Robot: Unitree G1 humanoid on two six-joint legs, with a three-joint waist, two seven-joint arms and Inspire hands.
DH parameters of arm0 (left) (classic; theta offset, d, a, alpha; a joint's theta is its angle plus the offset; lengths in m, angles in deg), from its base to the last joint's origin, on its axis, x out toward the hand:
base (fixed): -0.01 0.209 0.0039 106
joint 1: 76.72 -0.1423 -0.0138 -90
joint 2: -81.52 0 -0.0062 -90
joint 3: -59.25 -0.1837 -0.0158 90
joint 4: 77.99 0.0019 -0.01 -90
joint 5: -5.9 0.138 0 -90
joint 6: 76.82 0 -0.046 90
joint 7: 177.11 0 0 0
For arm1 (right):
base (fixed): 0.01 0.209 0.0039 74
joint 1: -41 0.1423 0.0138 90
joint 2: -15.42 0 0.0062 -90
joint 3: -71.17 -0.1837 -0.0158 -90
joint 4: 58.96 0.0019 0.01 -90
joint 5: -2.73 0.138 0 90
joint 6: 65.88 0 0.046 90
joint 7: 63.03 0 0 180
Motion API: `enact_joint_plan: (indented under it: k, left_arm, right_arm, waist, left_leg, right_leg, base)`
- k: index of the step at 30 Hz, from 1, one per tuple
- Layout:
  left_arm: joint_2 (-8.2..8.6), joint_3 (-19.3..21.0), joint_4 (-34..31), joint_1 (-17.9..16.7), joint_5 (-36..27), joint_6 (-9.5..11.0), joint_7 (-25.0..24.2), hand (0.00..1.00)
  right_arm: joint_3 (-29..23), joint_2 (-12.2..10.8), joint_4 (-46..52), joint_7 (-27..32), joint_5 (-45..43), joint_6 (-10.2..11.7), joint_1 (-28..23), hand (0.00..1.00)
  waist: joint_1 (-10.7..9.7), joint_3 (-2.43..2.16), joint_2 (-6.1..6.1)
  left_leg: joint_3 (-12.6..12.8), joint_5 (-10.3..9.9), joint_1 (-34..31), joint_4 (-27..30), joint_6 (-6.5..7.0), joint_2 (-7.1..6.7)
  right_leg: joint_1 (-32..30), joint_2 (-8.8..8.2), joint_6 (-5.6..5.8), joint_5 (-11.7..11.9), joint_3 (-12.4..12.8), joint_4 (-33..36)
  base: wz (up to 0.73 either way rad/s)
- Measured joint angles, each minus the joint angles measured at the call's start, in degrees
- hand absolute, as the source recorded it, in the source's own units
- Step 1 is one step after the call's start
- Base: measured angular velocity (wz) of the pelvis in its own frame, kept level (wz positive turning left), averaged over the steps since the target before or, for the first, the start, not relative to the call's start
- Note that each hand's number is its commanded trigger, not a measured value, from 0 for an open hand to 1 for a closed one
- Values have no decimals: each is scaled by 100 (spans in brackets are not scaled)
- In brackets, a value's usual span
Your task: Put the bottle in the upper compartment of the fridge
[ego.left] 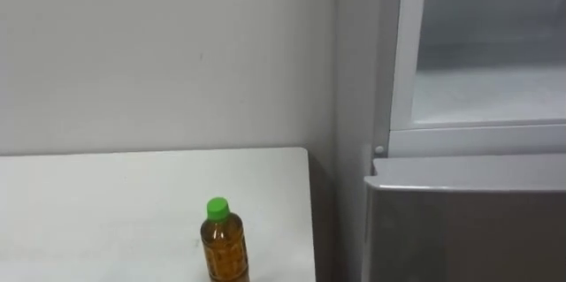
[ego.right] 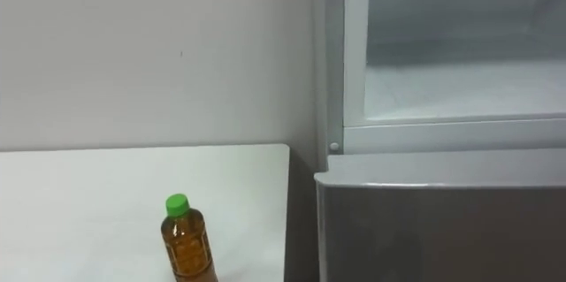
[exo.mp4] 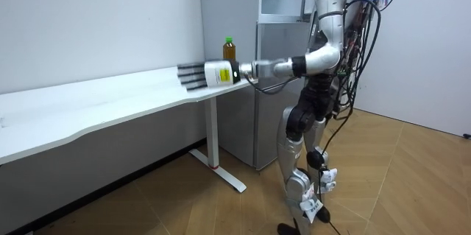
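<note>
One hand (exo.mp4: pixel 195 75), my left, is hovering straight-fingered and empty over the table's (ego.left: pixel 106 202) edge near the bottle (ego.left: pixel 223 245), fridge (ego.left: pixel 469 229) standing open alongside.

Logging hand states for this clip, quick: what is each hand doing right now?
Left hand: open, fingers straight, held out at the end of the table, empty; the bottle stands on it.
Right hand: cannot be told.
</note>
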Motion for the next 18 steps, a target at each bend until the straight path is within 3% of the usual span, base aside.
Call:
enact_joint_plan:
  k: [4,10,13,18]
  left_arm:
    - [57,-213,1494,4,-108,6,-102,0]
    - [163,-527,3138,-8,-108,18,-236,0]
    - [165,-828,3720,-52,-101,17,-392,0]
    - [155,-997,4374,-95,-30,13,-634,0]
  right_arm:
    - [-3,-53,105,-97,34,1,-30,0]
    - [-1,-54,146,-174,29,14,-31,0]
    - [2,-68,136,-183,22,31,-2,0]
    - [55,-62,131,-215,18,32,7,0]
  waist:
    - [-1,-14,-91]
    - [-4,-19,-125]
    - [-21,-5,-113]
    - [-23,2,-131]
  left_leg:
    - [14,-1,-4,4,0,1]
    - [14,-2,10,0,2,0]
    - [61,-2,3,5,2,9]
    - [83,-5,-17,-4,2,18]
  right_leg:
    - [2,-1,0,-1,8,4]
    - [13,0,1,-1,14,8]
    - [13,-7,0,-1,16,10]
    - [-36,-31,-6,-39,29,28]
  base:
    - [0]
    - [0]
    - [0]
    - [-1]
